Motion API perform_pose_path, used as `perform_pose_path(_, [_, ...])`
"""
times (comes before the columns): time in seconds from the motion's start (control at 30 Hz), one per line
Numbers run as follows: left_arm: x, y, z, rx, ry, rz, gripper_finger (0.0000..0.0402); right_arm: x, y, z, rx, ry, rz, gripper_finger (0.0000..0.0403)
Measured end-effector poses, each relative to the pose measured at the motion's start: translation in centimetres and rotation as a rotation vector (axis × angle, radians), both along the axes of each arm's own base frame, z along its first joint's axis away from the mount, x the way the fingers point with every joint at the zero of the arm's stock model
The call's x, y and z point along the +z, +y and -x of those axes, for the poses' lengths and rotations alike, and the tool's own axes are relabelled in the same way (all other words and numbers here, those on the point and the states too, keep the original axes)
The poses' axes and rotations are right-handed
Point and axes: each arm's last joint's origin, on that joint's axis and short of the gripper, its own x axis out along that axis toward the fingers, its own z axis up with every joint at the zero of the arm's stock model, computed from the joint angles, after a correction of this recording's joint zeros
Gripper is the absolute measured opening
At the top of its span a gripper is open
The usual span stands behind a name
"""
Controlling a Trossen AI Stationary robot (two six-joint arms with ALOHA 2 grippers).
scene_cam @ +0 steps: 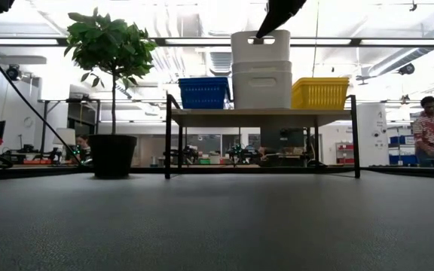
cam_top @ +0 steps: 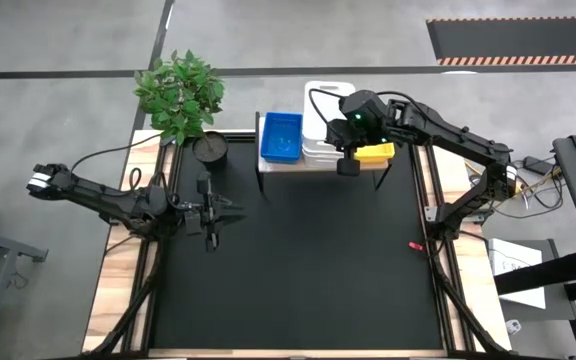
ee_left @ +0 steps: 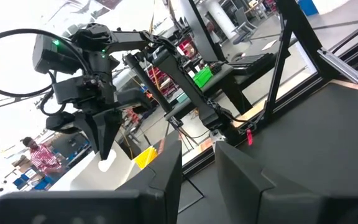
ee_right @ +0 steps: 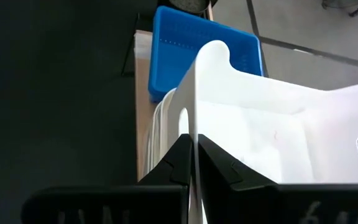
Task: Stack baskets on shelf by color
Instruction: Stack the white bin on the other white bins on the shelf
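The shelf [scene_cam: 258, 114] stands at the table's far edge. It carries blue baskets [cam_top: 280, 137] on its left, a stack of white baskets [scene_cam: 261, 83] in the middle and yellow baskets [scene_cam: 320, 93] on its right. My right gripper [cam_top: 347, 168] reaches down over the white stack and is shut on the top white basket [scene_cam: 261, 47], which sits nested on the white basket below. My left gripper [cam_top: 233, 212] hovers open over the left half of the mat, far from the shelf. My right gripper holds the top white basket by the rim of its near wall [ee_right: 194, 124], beside the handle notch [scene_cam: 263, 39]. The thin wall is pinched with one finger inside the basket and one outside. The fingers come from above, slanting down. The basket stays level on the white stack.
A potted plant [cam_top: 178, 95] in a black pot [cam_top: 209, 148] stands left of the shelf. A small red thing [cam_top: 414, 244] lies at the mat's right edge. The black mat [cam_top: 308, 280] spreads in front of the shelf. A person [scene_cam: 428, 128] is in the room behind.
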Motion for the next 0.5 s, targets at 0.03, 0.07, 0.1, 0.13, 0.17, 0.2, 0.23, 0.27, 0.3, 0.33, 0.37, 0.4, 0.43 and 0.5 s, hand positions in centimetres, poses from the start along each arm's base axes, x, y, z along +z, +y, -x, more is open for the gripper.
perform_pose_path(0.03, [0.0, 0.0, 0.0, 0.0, 0.0, 0.0, 0.0081, 0.0, 0.0, 0.0, -0.003, -0.002, -0.002, 0.0008])
perform_pose_path(0.07, [0.0, 0.0, 0.0, 0.0, 0.0, 0.0, 0.0081, 0.01, 0.0, -0.01, -0.005, -0.003, -0.004, 0.0009])
perform_pose_path(0.1, [0.0, 0.0, -0.01, 0.0, 0.0, 0.0, 0.0081, 0.01, 0.0, -0.01, -0.009, -0.005, -0.008, 0.0009])
perform_pose_path(0.13, [0.0, 0.0, -0.02, 0.0, 0.0, 0.0, 0.0081, 0.01, 0.0, -0.01, -0.011, -0.006, -0.009, 0.0011])
perform_pose_path(0.17, [-0.01, -0.01, -0.02, 0.0, 0.001, 0.0, 0.0081, 0.02, 0.0, -0.02, -0.011, -0.007, -0.009, 0.0014])
perform_pose_path(0.2, [-0.02, -0.01, -0.02, 0.0, 0.002, 0.0, 0.0081, 0.02, -0.01, -0.01, -0.013, -0.006, -0.007, 0.0017])
perform_pose_path(0.23, [-0.02, -0.01, -0.02, 0.0, 0.001, 0.0, 0.0081, 0.02, -0.02, -0.02, -0.014, -0.007, -0.007, 0.0021])
perform_pose_path(0.27, [-0.02, -0.01, -0.02, 0.0, 0.001, 0.0, 0.0081, 0.01, -0.03, -0.02, -0.018, -0.007, -0.008, 0.0026])
perform_pose_path(0.3, [-0.02, -0.01, -0.02, 0.0, 0.001, 0.0, 0.0081, 0.01, -0.03, -0.02, -0.021, -0.008, -0.009, 0.0032])
perform_pose_path(0.33, [-0.02, 0.0, -0.02, 0.0, 0.002, 0.0, 0.0081, 0.02, -0.03, -0.02, -0.02, -0.009, -0.01, 0.0038])
perform_pose_path(0.37, [-0.03, -0.01, -0.02, 0.0, 0.002, 0.0, 0.0081, 0.02, -0.02, -0.02, -0.018, -0.009, -0.011, 0.0043])
perform_pose_path(0.4, [-0.03, -0.01, -0.02, 0.0, 0.002, 0.0, 0.0081, 0.03, -0.02, -0.02, -0.018, -0.01, -0.012, 0.0049])
perform_pose_path(0.43, [-0.03, -0.01, -0.02, 0.0, 0.003, 0.0, 0.0081, 0.03, -0.01, -0.03, -0.017, -0.01, -0.012, 0.0054])
perform_pose_path(0.5, [-0.04, -0.01, -0.03, 0.0, 0.004, -0.001, 0.0081, 0.04, 0.0, 0.01, -0.02, -0.01, -0.015, 0.0063])
